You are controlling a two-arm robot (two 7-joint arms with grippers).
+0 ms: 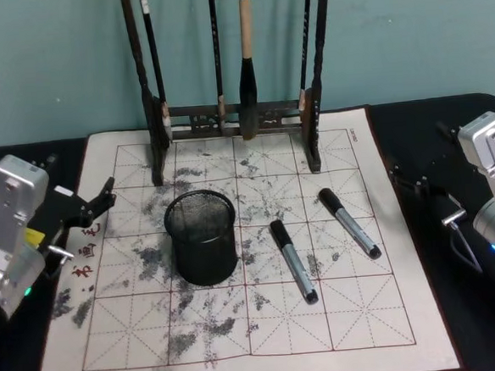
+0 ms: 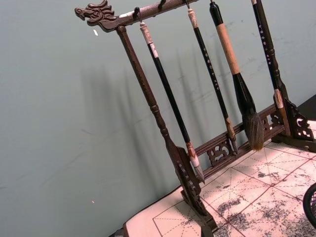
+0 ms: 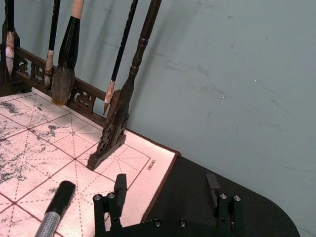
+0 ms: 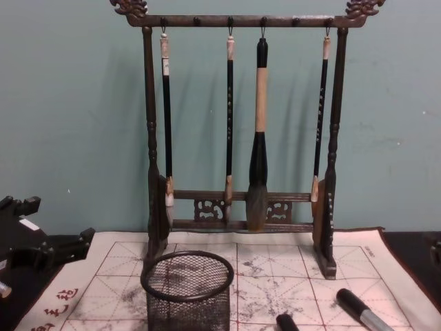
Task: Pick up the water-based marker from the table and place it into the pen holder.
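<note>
On the table, on the gridded mat just right of the pen holder, two markers are laid flat. The near marker is close beside the pen holder, and the far marker is further toward the right hand. Neither is gripped. The right hand is placed off the mat's right edge over the dark table, fingers spread wide, nothing between them. The left hand is parked at the mat's left edge, also spread, nothing held.

Risks, as judged:
- The wrong marker could be picked. Both look alike, and nothing visible settles which is water-based.
- The round barrel could be rolled aside if the fingers are closed off-centre or along its length.
- Fingertips could be driven into the mat, since the marker lies flat.
- The light mesh pen holder could be tipped if its rim is caught on the drop.
- The brush rack behind could be clipped on a high swing.

Marker look: black cap, slim grey barrel with small print. Both are slanted, caps toward the rack, not touching.
</note>
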